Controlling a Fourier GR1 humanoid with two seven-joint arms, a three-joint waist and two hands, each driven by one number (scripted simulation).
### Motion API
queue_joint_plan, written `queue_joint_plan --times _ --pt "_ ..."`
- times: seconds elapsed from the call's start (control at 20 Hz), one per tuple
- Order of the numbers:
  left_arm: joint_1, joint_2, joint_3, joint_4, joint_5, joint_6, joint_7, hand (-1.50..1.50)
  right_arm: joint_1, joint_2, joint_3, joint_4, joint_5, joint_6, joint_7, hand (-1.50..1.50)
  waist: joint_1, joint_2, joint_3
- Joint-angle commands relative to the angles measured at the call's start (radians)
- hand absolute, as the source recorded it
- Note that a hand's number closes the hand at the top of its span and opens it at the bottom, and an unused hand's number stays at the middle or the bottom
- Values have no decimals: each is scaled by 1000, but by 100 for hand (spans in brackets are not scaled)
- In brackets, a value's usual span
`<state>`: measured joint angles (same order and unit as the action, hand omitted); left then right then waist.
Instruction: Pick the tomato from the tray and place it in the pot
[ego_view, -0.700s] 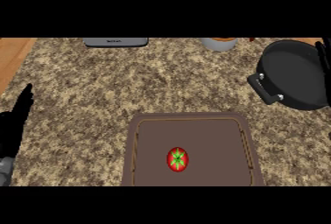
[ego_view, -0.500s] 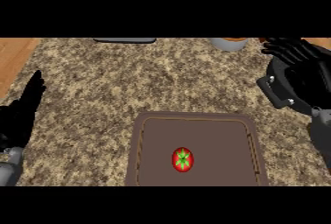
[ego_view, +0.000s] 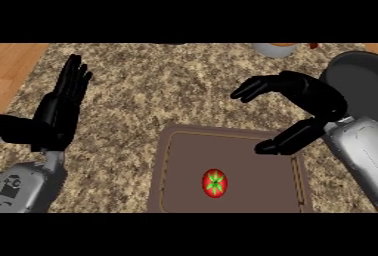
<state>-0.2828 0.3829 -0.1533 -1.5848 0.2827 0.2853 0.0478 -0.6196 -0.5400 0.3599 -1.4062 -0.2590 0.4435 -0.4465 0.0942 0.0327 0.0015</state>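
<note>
Two hands in view here, and neither one has anything in it yet. Our right hand hangs over the far right corner of the tray, fingers and thumb spread apart in a wide claw shape, holding nothing. The tomato sits on the tray, a bit toward the near side and roughly centred left to right, green star of the stem facing up. It's clear of the tray's raised rim and well apart from our right hand.

The pot is off at the right edge of the bench, mostly cut off by the frame, just beyond our right forearm.

Our left hand is over at the left side of the view, fingers straight and pointing up, just resting.

We'd say we're in the reach step, grasp not started. Next we need to bring the right hand toward us and to the left, down over the tomato, then curl around it. It's round and smooth, so it might roll on the flat tray if we nudge it from one side.
</note>
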Motion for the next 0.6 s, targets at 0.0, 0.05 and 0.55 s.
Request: queue_joint_plan --times 0.0,0.05,0.55 --pt "-36 -40 9 23 13 6 -25 0 -42 -6 57 77 114 145 -278 -150 -24 0 3" --pt "-1 -34 13 5 25 -7 -31 0 -23 -37 71 101 172 162 -354 -150 -17 -3 3" --pt "-44 -33 68 111 29 -36 -70 0 -198 -86 304 190 561 29 -480 -150 -65 -21 -1"
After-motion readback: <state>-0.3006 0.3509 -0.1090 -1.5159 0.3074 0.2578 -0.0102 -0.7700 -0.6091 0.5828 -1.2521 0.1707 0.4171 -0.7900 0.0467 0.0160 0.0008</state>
